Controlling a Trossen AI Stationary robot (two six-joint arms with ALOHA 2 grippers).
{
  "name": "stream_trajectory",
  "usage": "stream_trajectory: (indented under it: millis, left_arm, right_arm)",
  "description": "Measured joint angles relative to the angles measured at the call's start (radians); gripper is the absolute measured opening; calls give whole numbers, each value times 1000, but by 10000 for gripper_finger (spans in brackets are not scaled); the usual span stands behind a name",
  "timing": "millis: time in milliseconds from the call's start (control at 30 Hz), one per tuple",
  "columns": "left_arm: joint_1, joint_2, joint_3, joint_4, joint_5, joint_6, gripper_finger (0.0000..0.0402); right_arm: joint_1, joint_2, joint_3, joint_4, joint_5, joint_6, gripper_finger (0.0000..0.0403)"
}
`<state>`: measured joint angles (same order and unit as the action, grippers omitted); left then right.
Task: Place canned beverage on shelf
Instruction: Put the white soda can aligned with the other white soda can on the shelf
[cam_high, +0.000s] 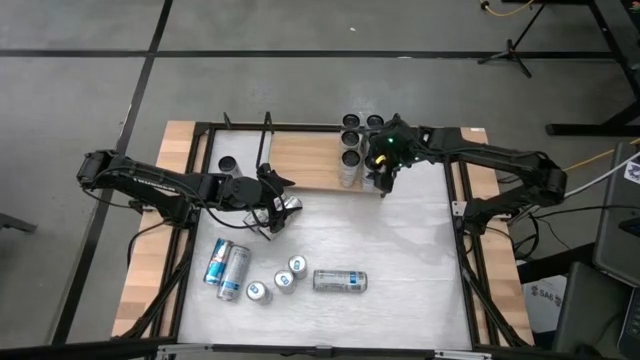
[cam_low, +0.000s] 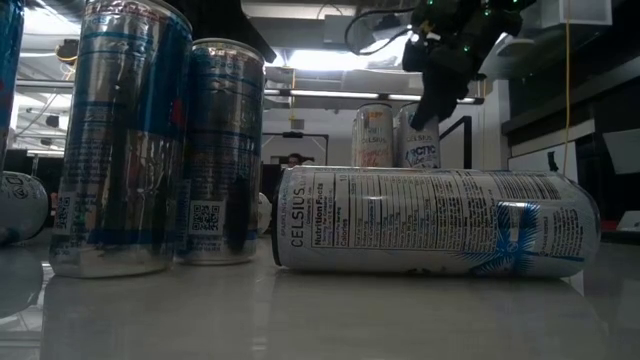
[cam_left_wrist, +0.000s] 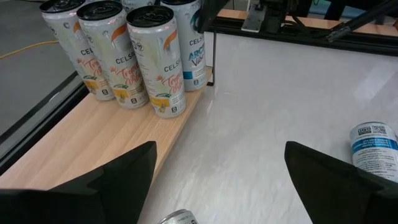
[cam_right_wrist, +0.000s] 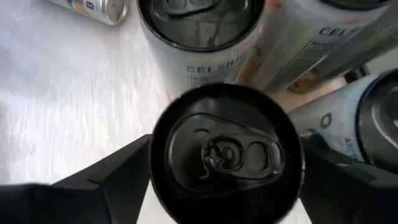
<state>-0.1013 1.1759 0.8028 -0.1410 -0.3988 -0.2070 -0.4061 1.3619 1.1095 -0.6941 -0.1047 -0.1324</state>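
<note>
Several upright cans stand bunched at the right end of the light-brown wooden shelf in its thin black rod frame, at the desk's far edge. We see the right gripper just beside them, open around a black-topped beverage can at the shelf's corner, neighbours crowding close. The left gripper hovers left of centre, fingers spread wide with nothing between them. On the near white desk lie a silver Celsius can on its side and a blue-and-silver cluster.
</note>
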Motion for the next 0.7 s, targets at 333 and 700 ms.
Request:
stream_trajectory:
  millis: [333, 700]
  left_arm:
    - [0, 0, 0, 0, 0, 0, 348]
    - [0, 0, 0, 0, 0, 0, 348]
  right_arm:
    - [0, -1, 1, 5, -4, 2, 352]
    - [0, -1, 3, 7, -10, 4, 351]
